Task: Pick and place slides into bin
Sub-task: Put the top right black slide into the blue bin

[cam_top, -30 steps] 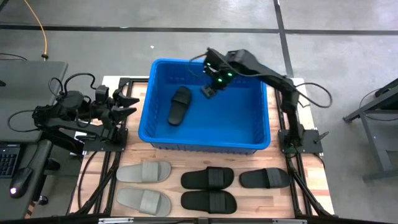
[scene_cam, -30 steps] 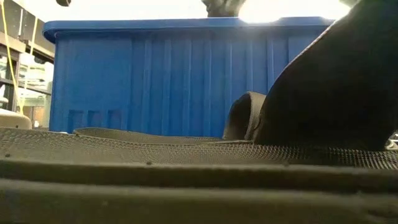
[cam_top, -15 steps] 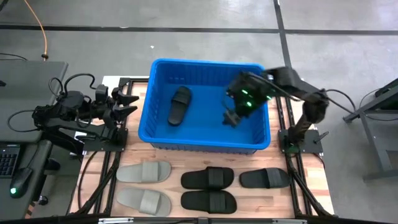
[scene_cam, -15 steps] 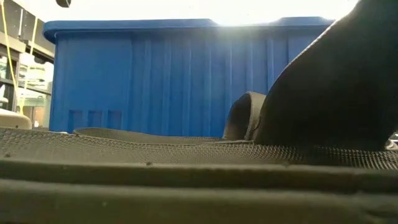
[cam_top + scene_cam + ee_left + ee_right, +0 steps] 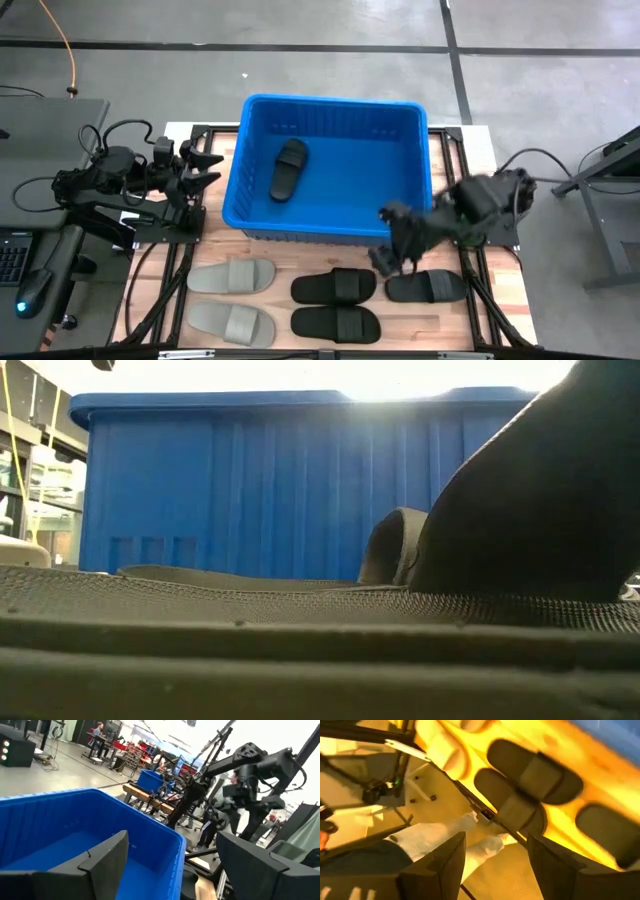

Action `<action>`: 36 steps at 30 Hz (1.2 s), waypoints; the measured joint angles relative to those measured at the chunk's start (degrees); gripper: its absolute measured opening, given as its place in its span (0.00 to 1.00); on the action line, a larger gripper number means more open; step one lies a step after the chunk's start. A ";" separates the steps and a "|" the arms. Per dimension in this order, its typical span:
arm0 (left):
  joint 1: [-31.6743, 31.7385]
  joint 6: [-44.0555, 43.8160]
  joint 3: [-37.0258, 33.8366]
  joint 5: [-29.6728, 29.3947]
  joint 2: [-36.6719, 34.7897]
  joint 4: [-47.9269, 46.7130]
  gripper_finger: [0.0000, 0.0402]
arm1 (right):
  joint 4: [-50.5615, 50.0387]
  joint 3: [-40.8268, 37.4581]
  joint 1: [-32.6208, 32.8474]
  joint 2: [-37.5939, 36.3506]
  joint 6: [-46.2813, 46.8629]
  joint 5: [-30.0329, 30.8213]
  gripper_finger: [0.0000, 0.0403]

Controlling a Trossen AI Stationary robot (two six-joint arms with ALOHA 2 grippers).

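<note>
One black slide (image 5: 289, 168) lies inside the bin (image 5: 410, 232), toward its left half. Five slides are outside, on the table in front of the bin's near wall: two light grey slides (image 5: 231, 276) off the left corner, two black slides (image 5: 334, 287) below the middle, and a single black slide (image 5: 426, 288) off the right corner.

Right gripper (image 5: 388, 258) hangs just outside the bin's near-right corner, above the single black slide, fingers half open and empty (right wrist view). Left gripper (image 5: 205, 167) waits beside the bin's left wall, fingers also apart, holding nothing.

Risks, as judged:
- Arm passing close to the bin's rim could clip it and shove the bin.
- Descent off-centre could pinch only the strap edge, so the slide slips or nudges its neighbour.
</note>
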 joint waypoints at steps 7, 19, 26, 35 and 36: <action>0.00 0.29 0.00 3.35 -0.03 0.06 0.72 | -1.51 -1.15 6.83 7.17 16.60 0.67 0.50; -0.02 0.13 0.00 4.63 -0.04 0.66 0.72 | -0.61 -16.04 15.34 14.93 34.49 -10.45 0.51; -0.02 0.21 0.00 4.61 -0.04 0.57 0.72 | -1.48 -25.95 16.37 14.90 36.31 -10.85 0.51; -0.02 0.38 0.00 4.61 -0.06 0.50 0.72 | -1.36 -42.95 14.49 14.90 33.97 -12.90 0.51; -0.02 0.25 0.00 4.61 -0.06 0.50 0.72 | -1.16 -44.75 14.07 14.90 33.76 -13.11 0.51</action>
